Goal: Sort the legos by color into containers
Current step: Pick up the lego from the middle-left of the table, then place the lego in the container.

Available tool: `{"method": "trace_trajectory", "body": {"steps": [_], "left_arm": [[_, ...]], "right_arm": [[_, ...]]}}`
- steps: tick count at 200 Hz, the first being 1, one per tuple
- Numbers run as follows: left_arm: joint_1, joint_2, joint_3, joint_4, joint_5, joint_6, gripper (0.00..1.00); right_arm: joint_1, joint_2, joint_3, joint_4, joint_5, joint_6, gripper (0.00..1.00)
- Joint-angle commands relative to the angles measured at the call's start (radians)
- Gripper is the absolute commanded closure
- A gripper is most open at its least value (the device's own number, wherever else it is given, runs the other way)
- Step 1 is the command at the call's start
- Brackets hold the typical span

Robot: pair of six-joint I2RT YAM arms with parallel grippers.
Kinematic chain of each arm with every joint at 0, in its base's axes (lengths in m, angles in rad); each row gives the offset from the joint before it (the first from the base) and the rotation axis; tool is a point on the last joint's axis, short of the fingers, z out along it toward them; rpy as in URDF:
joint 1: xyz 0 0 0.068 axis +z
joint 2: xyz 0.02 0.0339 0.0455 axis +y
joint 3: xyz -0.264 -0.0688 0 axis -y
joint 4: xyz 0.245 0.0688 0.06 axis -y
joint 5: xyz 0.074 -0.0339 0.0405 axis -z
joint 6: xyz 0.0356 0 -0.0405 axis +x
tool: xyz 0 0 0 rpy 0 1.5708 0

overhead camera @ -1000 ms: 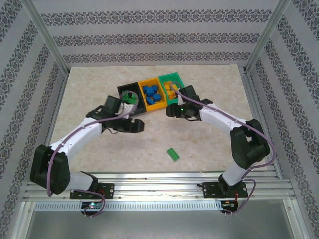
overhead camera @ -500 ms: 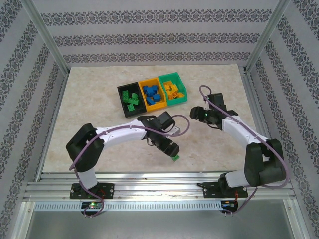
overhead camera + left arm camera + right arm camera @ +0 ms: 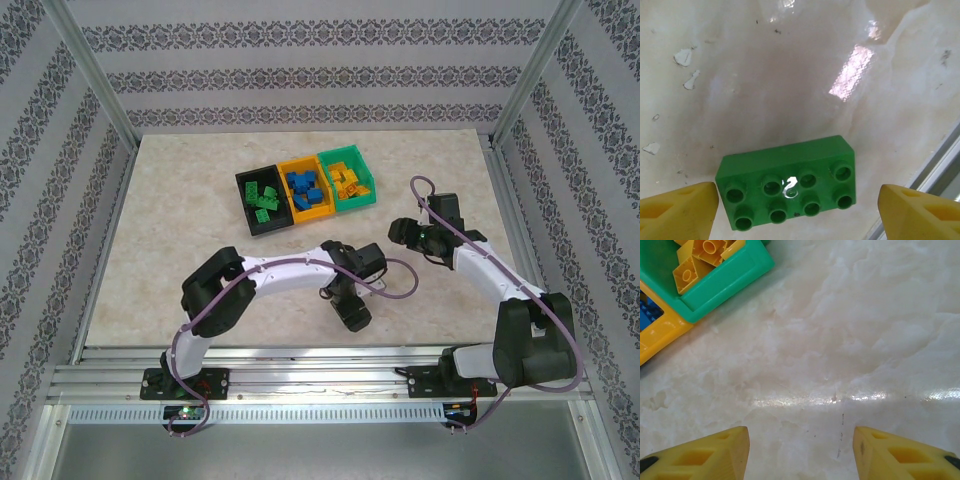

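Containers hold legos: green in black, blue in orange, yellow in green; left gripper, right gripper jaws apart.

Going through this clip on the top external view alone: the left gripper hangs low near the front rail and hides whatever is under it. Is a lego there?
Observer: Yes, a green lego, studs up, lies flat on the table between the left gripper's fingers.
Operator: Gripped?
Observer: No; the jaws are open, with a clear gap at one end of the brick.
Operator: And the right gripper?
Observer: Open, with bare table between its fingers.
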Motion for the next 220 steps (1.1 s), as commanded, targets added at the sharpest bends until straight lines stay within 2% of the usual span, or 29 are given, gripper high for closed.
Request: {"method": "trace_trajectory", "body": {"steps": [1,42,79,128,171,220], "left_arm": [[-0.006,0.024,0.026,-0.074,-0.055,0.042,0.17],[-0.006,0.047,0.005,-0.037,-0.035,0.02,0.24],[-0.007,0.04,0.019,-0.042,-0.05,0.027,0.35],[0.025,-0.019,0.016,-0.045,-0.082,0.02,0.37],[0.175,-0.151,-0.012,-0.045,-0.077,0.018,0.37],[0.469,-0.231,0.027,-0.054,-0.096,0.035,0.35]], "right_arm": [[-0.007,-0.018,-0.017,0.019,-0.02,-0.013,0.43],[-0.007,-0.019,-0.025,0.034,-0.029,-0.002,0.43],[-0.007,-0.015,-0.021,0.033,-0.036,-0.004,0.43],[-0.008,-0.014,-0.026,0.039,-0.046,0.0,0.43],[-0.007,-0.017,-0.044,0.06,-0.059,0.013,0.43],[-0.004,-0.01,-0.051,0.08,-0.081,0.026,0.43]]}}
